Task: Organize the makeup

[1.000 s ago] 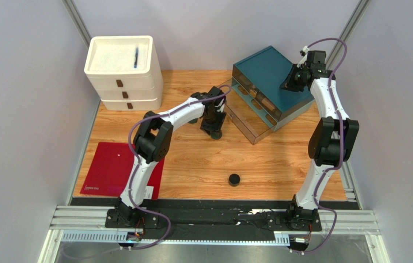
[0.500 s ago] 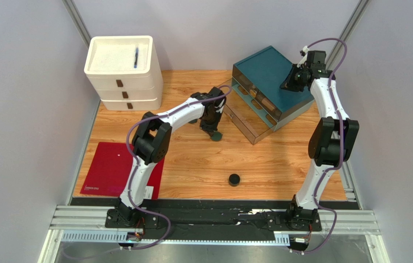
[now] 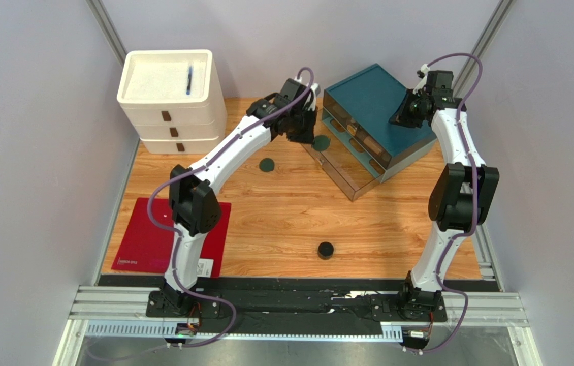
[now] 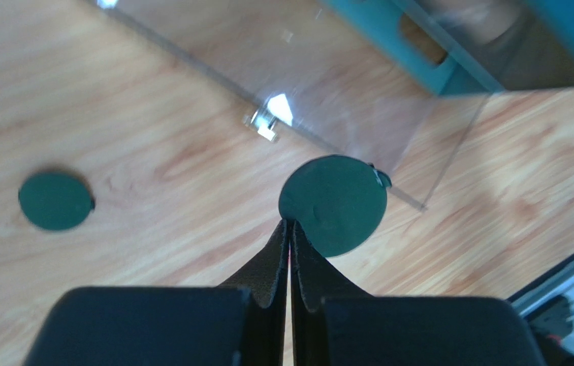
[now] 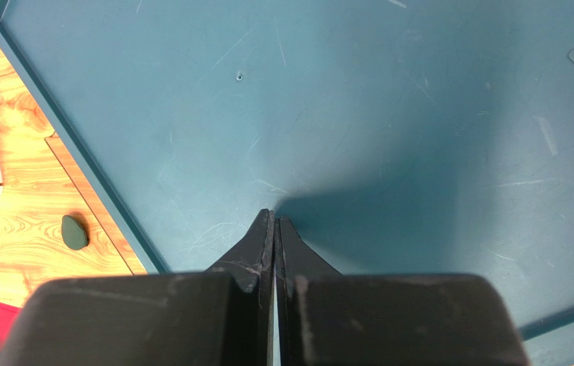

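Disc (image 4: 336, 202) pinched in left hand (image 4: 290, 223), jar (image 3: 327, 249) overhead only

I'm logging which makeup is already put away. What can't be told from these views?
- Inside the teal organizer: drawers blurred and cropped in the left wrist view, tiny from the top.
- Inside the white drawer unit: drawers shut.
- Whether the right claw touches the organizer's top: the claw itself hides the contact.
- How deep the left claw grips the green disc: the claw covers that edge.
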Controlling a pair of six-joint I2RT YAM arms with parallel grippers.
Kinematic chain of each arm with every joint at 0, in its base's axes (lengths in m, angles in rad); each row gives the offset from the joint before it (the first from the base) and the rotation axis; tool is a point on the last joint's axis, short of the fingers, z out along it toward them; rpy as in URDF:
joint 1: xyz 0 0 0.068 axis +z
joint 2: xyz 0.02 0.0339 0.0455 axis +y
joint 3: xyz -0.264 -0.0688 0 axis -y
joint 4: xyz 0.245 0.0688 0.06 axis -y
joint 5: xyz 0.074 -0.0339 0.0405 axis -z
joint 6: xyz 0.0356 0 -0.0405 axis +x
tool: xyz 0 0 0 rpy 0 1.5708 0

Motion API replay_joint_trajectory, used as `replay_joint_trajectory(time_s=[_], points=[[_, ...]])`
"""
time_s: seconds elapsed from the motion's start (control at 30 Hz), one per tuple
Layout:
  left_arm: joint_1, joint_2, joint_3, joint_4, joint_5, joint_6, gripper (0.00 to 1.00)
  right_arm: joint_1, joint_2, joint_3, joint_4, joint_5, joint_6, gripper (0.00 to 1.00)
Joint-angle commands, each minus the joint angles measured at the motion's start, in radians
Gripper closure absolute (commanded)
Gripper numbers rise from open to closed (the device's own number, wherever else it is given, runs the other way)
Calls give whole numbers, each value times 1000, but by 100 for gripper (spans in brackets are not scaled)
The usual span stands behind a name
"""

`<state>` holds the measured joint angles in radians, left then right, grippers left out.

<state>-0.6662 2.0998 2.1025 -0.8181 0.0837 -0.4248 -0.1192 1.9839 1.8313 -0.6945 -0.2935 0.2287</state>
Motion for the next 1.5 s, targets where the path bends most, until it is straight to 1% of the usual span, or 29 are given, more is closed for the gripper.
replay_joint_trajectory(time_s=[0.0, 0.03, 0.07, 0.1, 0.13, 0.17, 0.2, 0.23, 0.27, 0.37, 0.43, 0.53, 0.57, 0.63, 0.67, 0.77, 0.87, 1.0, 1.23, 1.3, 1.47], points=[[-3, 116, 257, -42, 39, -77, 100, -4, 78, -79, -221, 99, -38, 99], [-3, 185, 311, -65, 44, -86, 99, -4, 75, -78, -221, 99, -40, 99], [-3, 218, 394, -91, 45, -104, 90, -2, 75, -79, -221, 97, -40, 99], [-4, 267, 427, -98, 47, -117, 86, -2, 76, -78, -220, 97, -40, 99], [-3, 282, 445, -99, 47, -123, 81, -2, 75, -76, -221, 97, -38, 99], [-3, 292, 455, -86, 45, -140, 66, -2, 75, -75, -223, 97, -38, 99], [-3, 301, 452, -76, 45, -146, 59, 0, 73, -75, -224, 99, -40, 99], [-3, 302, 449, -69, 38, -149, 55, -2, 73, -75, -224, 99, -40, 99], [-3, 302, 444, -61, 33, -155, 47, 0, 75, -75, -224, 99, -42, 99], [8, 304, 433, -56, 36, -161, 42, 0, 75, -76, -224, 99, -38, 99], [19, 290, 422, -62, 36, -157, 42, 0, 73, -75, -224, 99, -40, 99], [54, 223, 329, -52, 13, -141, 42, 0, 72, -78, -224, 99, -40, 99], [71, 174, 244, -46, 5, -138, 42, 0, 72, -76, -226, 99, -42, 99], [126, 123, 139, -15, -1, -134, 42, 0, 70, -83, -223, 99, -43, 99], [145, 102, 44, -10, -4, -132, 42, 0, 70, -84, -223, 97, -40, 99], [217, 36, -91, -13, -24, -118, 41, 1, 73, -86, -218, 94, -38, 99], [266, 35, -154, -39, -27, -101, 40, 4, 79, -86, -218, 94, -38, 99], [283, 94, -151, -72, -25, -80, 39, 10, 87, -83, -218, 94, -37, 99], [283, 216, -46, -130, 4, -74, 40, 13, 92, -70, -223, 93, -38, 99], [283, 272, -6, -157, -13, -69, 41, 13, 93, -70, -224, 94, -38, 99], [283, 308, 11, -181, -25, -66, 41, 13, 95, -69, -224, 94, -40, 99]])
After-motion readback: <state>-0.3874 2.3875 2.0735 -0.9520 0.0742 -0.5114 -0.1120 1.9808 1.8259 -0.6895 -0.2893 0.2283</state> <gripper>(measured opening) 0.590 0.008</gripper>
